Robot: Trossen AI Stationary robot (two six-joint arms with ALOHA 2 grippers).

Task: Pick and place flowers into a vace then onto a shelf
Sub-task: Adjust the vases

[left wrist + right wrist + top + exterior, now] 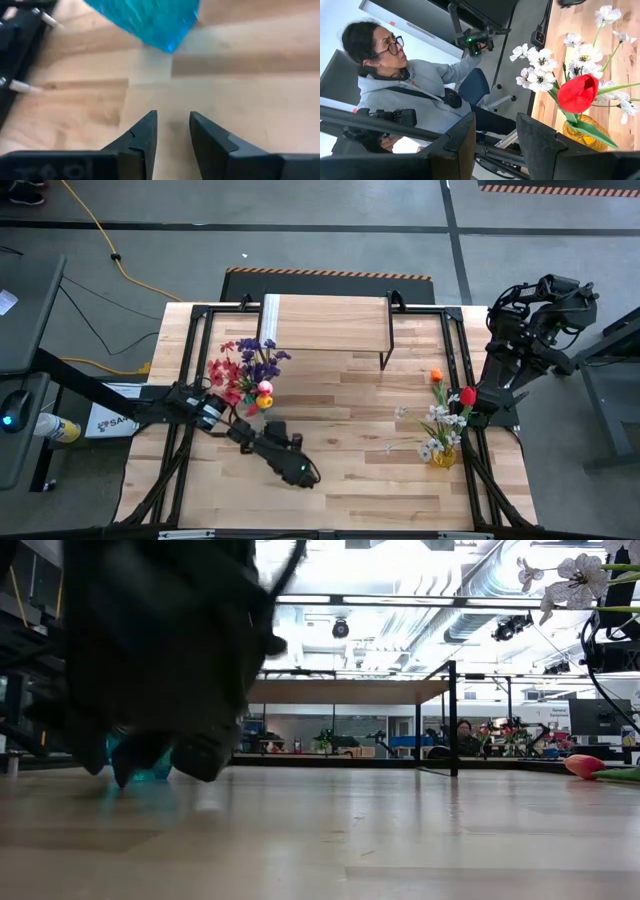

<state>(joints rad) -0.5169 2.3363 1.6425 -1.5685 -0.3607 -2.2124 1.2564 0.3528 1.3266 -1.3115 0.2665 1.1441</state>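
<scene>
A bunch of purple, red, pink and yellow flowers (248, 372) stands at the table's left. Its blue vase (150, 20) rests by its base on the tabletop and is hidden under the blooms from above. My left gripper (268, 438) is open and empty just near of that vase, fingers (145, 135) pointing toward it low over the wood. White flowers, a red tulip (577, 92) and an orange bloom (436, 377) stand in an amber vase (443, 452) at the right. My right gripper (478, 418) is open and empty beside them. The shelf (330, 323) stands at the far middle.
Black frame rails (190, 360) run along both sides of the table. A person (405, 85) sits beyond the table's edge. Bare wood (350, 420) lies between the two vases. The shelf's black legs (452, 720) stand on the far part of the table.
</scene>
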